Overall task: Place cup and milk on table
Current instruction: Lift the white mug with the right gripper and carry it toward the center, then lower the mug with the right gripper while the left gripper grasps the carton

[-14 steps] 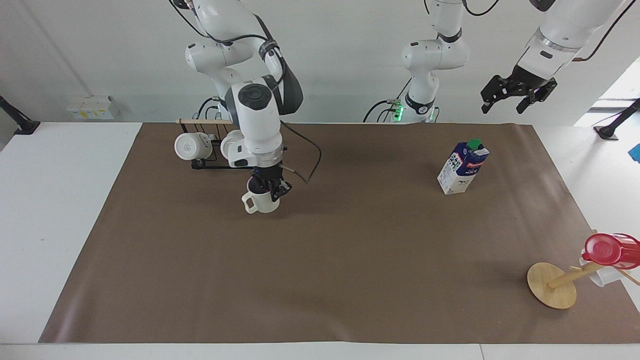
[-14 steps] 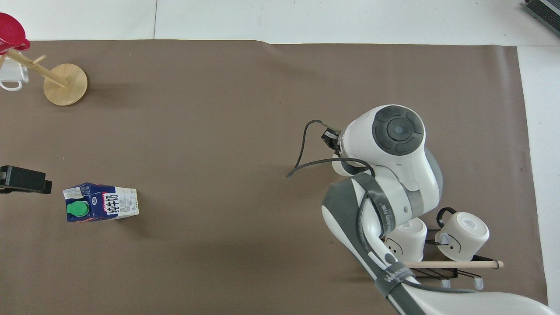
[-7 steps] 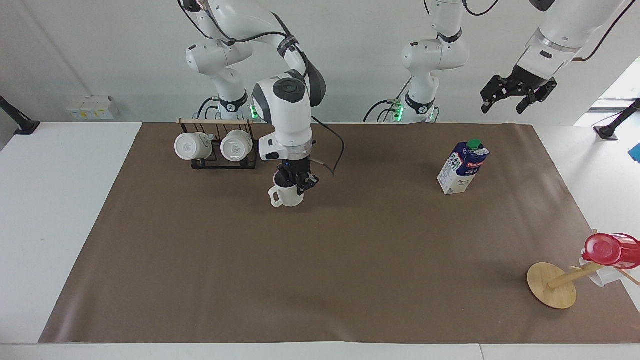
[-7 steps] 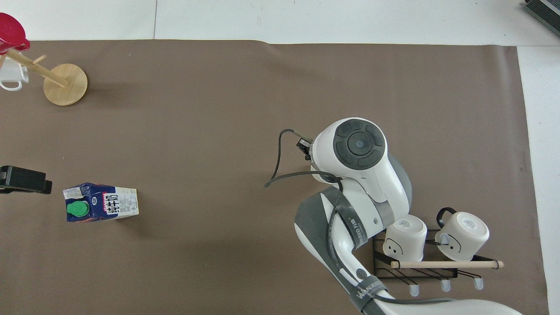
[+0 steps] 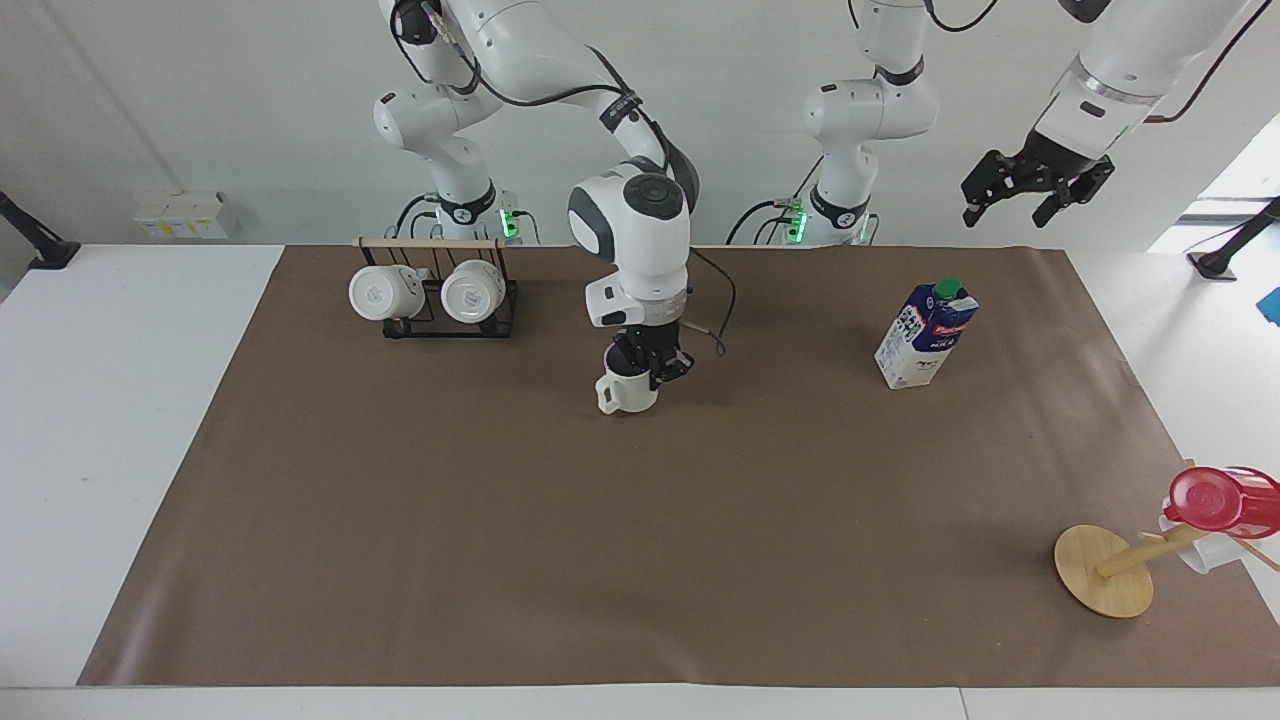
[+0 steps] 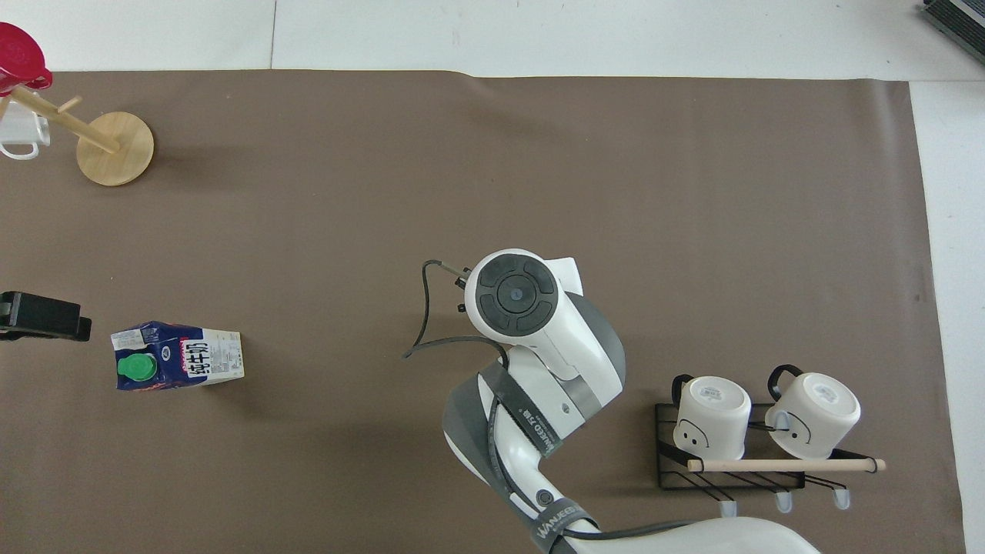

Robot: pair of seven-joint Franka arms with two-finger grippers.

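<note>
Moved since the earlier frame: right gripper [image 5: 648, 362] and the cup [image 5: 628, 391] it carries, from beside the black mug rack [image 5: 440, 305] toward the middle of the worktop [image 5: 120, 420]; milk and left gripper unchanged.

Facing view.
- Right gripper: fingers clamped on the cup's rim, cup upright, handle toward the right arm's end; whether its base touches the brown sheet [image 5: 640, 560] cannot be told.
- Milk [image 5: 925, 335]: upright on the sheet, toward the left arm's end, well apart from the cup.
- Left gripper [image 5: 1035, 190]: raised off the sheet's corner, fingers apart, holding nothing; this arm waits.
- Rack: two white mugs [image 5: 382, 293] hanging.
- Wooden stand [image 5: 1105, 570] with red cup [image 5: 1215, 500]: corner farthest from the robots.

Overhead view.
- Right arm's wrist [image 6: 514, 294] hides cup and fingers.
- Milk [image 6: 178, 355]: green cap up, beside the left gripper's tip [image 6: 42, 315].

Step in hand, as judged: carrying the cup to its place. Next move calls for lowering it flat, parting the fingers, lifting straight up.
</note>
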